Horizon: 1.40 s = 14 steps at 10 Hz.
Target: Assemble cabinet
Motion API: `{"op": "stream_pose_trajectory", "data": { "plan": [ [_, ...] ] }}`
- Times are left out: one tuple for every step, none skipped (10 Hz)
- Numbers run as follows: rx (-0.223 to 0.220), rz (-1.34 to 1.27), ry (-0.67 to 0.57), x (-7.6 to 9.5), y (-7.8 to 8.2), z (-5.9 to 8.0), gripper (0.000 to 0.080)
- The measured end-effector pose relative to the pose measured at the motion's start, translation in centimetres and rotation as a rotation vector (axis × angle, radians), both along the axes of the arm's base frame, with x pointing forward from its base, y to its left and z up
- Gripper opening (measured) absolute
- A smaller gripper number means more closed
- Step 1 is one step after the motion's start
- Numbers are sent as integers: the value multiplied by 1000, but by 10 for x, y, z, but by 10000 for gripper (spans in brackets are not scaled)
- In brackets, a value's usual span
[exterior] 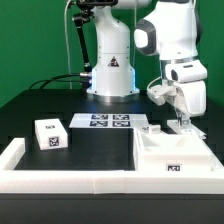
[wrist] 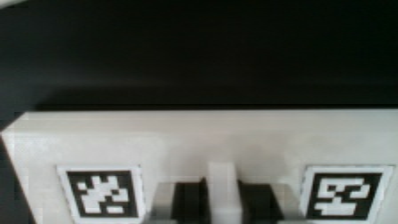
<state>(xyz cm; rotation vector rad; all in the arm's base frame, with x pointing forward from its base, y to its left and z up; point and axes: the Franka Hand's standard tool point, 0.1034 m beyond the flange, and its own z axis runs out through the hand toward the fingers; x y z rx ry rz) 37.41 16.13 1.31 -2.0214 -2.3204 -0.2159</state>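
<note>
The cabinet body [exterior: 170, 155], a large white open box with a tag on its front, lies at the exterior view's right near the front rim. My gripper [exterior: 183, 122] reaches straight down onto a loose white panel just behind the box. In the wrist view the white panel [wrist: 196, 140] carries two tags. My two dark fingers [wrist: 185, 203] stand close together on either side of a thin white ridge [wrist: 221, 195] of it. The gripper [wrist: 221, 205] looks shut on that ridge. A smaller white tagged block [exterior: 50, 133] sits apart at the exterior view's left.
The marker board [exterior: 110, 121] lies in the middle, in front of the arm's base [exterior: 110, 80]. A low white rim [exterior: 60, 180] edges the front of the black table. Black cables run at the back left.
</note>
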Motion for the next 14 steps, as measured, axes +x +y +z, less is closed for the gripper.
{"op": "stream_pose_trajectory", "data": {
  "plan": [
    [0, 0, 0, 0, 0, 0, 68],
    [-2, -14, -1, 2, -1, 2, 68],
    [-9, -37, -5, 6, -4, 10, 68],
    [-25, -50, -9, 12, -10, 21, 68],
    [-37, -65, -20, 20, -19, 33, 68],
    [-48, -84, -20, 25, -29, 40, 68],
    [-58, -111, -12, 30, -42, 43, 68],
    [-60, -134, -9, 34, -50, 44, 68],
    [-60, -134, -6, 32, -49, 43, 68],
    [-60, -133, -5, 32, -49, 43, 68],
    [-60, -135, -4, 32, -50, 42, 68],
    [-56, -174, 0, 34, -48, 42, 68],
    [-49, -229, 5, 39, -43, 42, 68],
    [-48, -278, 13, 48, -38, 44, 68]
  ]
}}
